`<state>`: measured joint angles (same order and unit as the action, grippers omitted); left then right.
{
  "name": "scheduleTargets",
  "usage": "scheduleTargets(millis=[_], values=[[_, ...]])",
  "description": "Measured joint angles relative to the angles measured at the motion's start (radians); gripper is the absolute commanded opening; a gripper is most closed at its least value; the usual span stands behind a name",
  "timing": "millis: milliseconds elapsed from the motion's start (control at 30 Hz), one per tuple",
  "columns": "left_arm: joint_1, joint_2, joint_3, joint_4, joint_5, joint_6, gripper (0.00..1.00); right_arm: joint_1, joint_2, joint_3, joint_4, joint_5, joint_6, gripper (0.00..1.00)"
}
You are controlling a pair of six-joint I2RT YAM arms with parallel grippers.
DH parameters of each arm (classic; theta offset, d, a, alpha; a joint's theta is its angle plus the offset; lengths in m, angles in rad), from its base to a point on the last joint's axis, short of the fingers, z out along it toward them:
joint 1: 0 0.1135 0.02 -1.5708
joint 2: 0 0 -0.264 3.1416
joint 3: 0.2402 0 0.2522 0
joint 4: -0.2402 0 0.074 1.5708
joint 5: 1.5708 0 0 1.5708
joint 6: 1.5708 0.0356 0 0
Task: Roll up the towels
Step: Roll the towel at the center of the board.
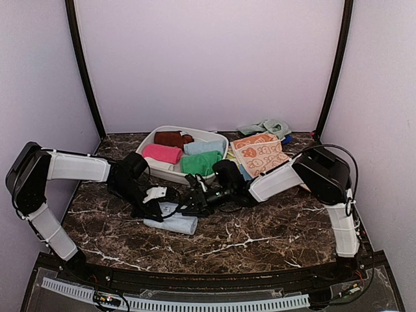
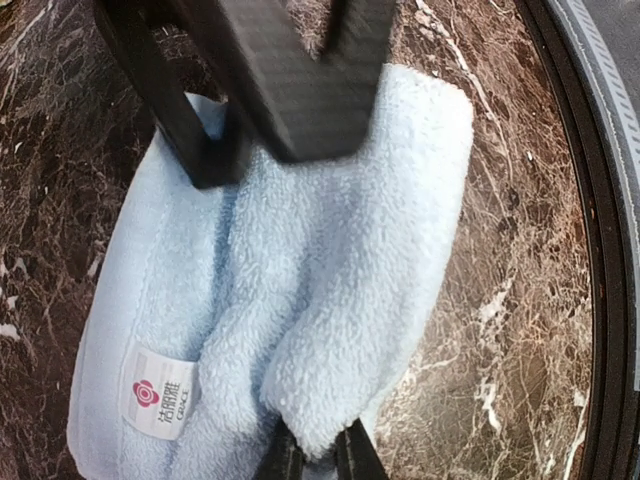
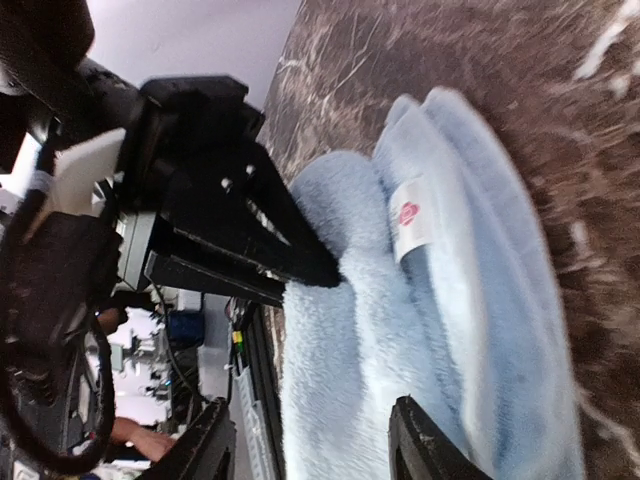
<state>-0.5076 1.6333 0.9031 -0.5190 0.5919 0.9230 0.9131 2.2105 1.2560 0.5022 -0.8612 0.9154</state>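
1. Currently, the pale blue towel point(image 2: 330, 250) lies loosely bundled on the marble table point(image 1: 260, 240). It sits just in front of the white basin point(image 1: 156, 138), which holds five rolled towels point(image 1: 200, 162).
2. The left gripper point(image 2: 318, 450) has its fingers almost together, pinching a thick fold at one end of the towel.
3. The right gripper point(image 3: 310, 430) has its jaws well apart. They straddle the fleece at the other end and do not look clamped on it.
4. Judged from its look, the terry cloth is light, soft and floppy. It will likely sag between the two arms and spring open unless something pins it.
5. It seems neither slippery nor fragile, so a firm squeeze should do no harm.
6. The best hold is probably a whole folded edge taken deep between the pads, not one loose layer that could slide out.
7. The sewn label point(image 2: 160, 392) marks a hem and faces up.
8. Flat printed towels point(image 1: 260, 153) sit stacked just right of the basin.
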Motion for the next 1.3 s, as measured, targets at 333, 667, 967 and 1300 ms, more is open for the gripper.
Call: scheduleTargets(millis=[333, 667, 967, 1300], values=[[0.017, 0.080, 0.079, -0.142, 0.091, 0.016, 0.00, -0.052, -0.407, -0.187, -0.283, 0.422, -0.446, 0.89], [0.102, 0.308, 0.246, -0.405, 0.264, 0.064, 0.01, 0.025, -0.835, -0.667, 0.019, 0.959, -0.704, 1.00], [0.100, 0.313, 0.260, -0.418, 0.251, 0.013, 0.01, 0.114, -0.840, -0.659, 0.113, 1.093, -0.956, 0.93], [0.090, 0.318, 0.275, -0.411, 0.219, -0.056, 0.00, 0.468, -0.363, -0.273, -0.097, 1.041, -1.572, 0.66]])
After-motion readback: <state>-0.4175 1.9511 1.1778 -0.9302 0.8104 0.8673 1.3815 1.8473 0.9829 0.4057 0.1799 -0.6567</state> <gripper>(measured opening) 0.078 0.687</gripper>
